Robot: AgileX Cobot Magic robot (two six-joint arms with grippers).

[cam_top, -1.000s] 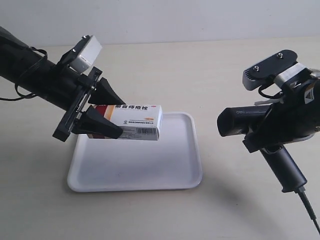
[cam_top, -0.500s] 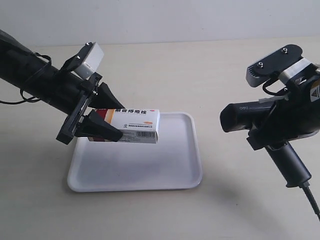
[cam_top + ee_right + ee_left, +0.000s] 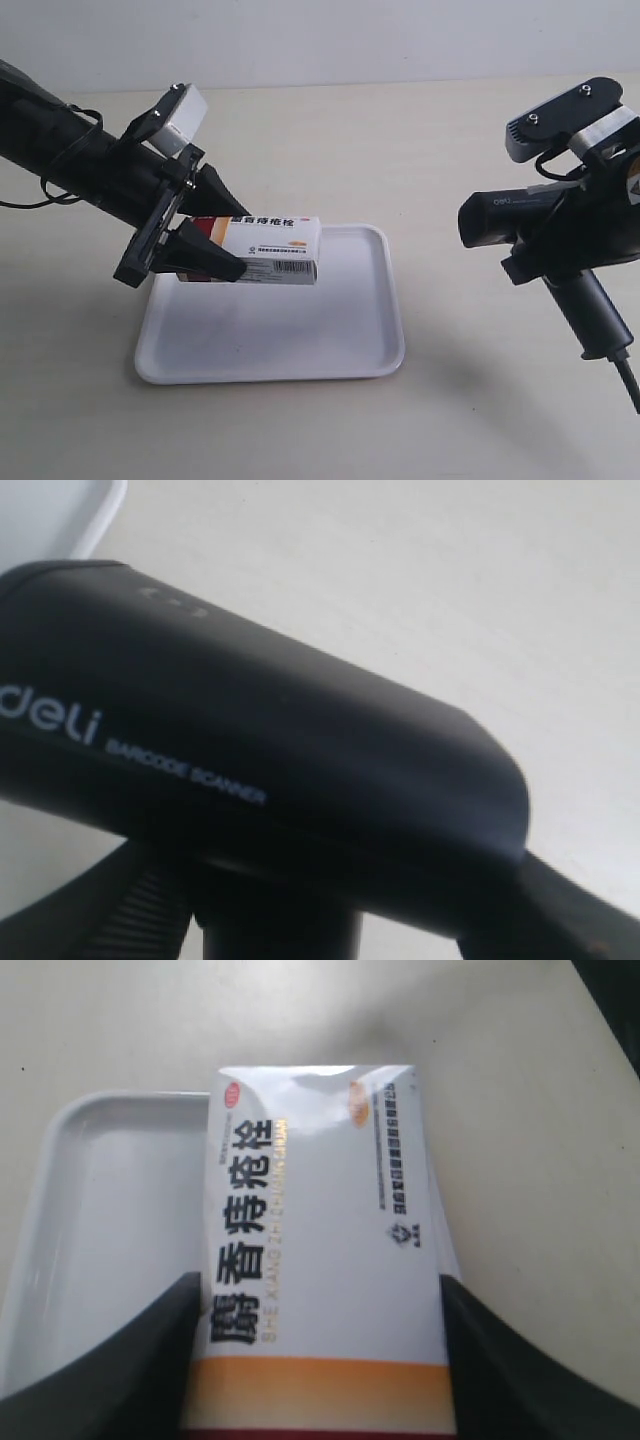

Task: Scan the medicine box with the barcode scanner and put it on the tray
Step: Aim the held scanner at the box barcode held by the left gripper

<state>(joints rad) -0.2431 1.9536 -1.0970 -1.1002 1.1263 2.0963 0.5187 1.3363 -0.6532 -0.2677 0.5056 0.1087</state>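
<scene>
Left gripper (image 3: 215, 235) fingers (image 3: 120, 1360) clamp the medicine box (image 3: 270, 250) above the tray (image 3: 300, 345); right gripper (image 3: 560, 250) fingers (image 3: 90, 920) grip the barcode scanner (image 3: 525, 225), well apart at right.

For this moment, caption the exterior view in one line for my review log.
Left gripper holds the medicine box over the white tray; right gripper holds the barcode scanner aimed toward it.
</scene>
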